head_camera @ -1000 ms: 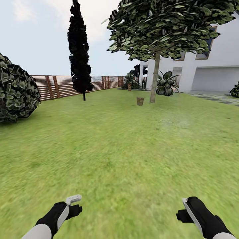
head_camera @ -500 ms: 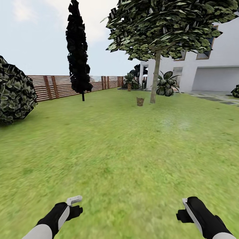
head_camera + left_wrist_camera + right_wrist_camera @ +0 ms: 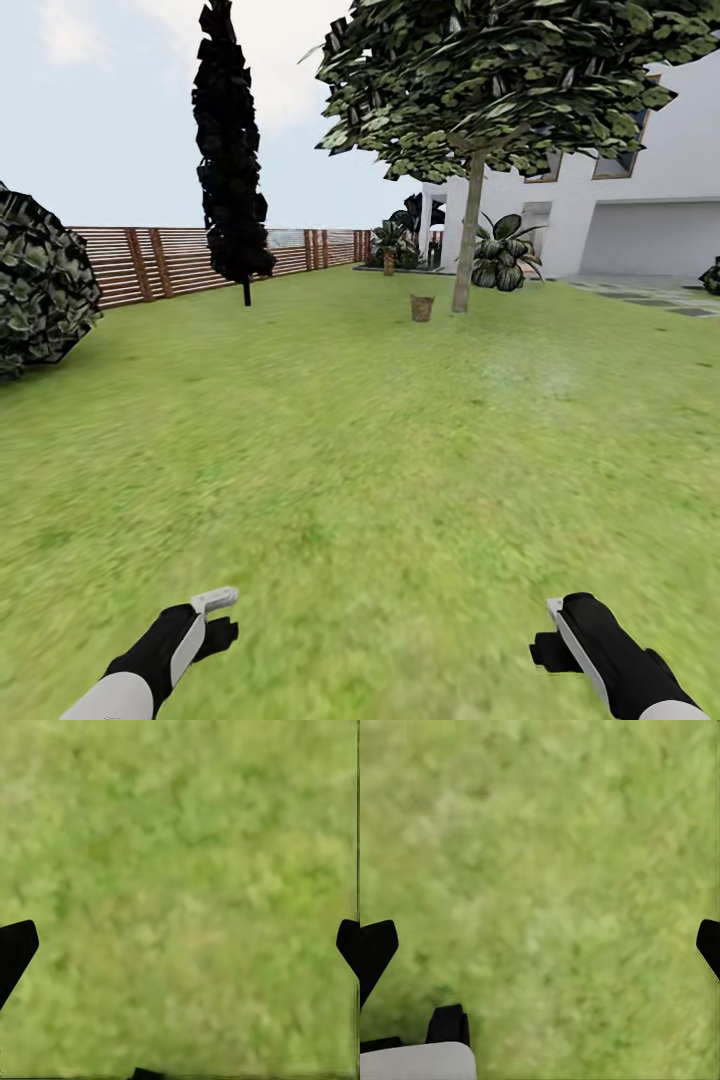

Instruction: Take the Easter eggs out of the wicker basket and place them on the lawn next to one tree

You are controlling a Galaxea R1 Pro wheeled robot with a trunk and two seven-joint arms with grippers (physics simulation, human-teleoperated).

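Standing far ahead of both open end effectors [image 3: 215,615] [image 3: 555,625], wicker basket [image 3: 422,307] beside tree [image 3: 464,245].

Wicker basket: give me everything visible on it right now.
The basket shows small and far off in the head view: brown, bucket-shaped, upright on the lawn, standing just left of the tree trunk's base, apart from it. Weave, handle and contents are too small to tell. Nothing touches it but grass.
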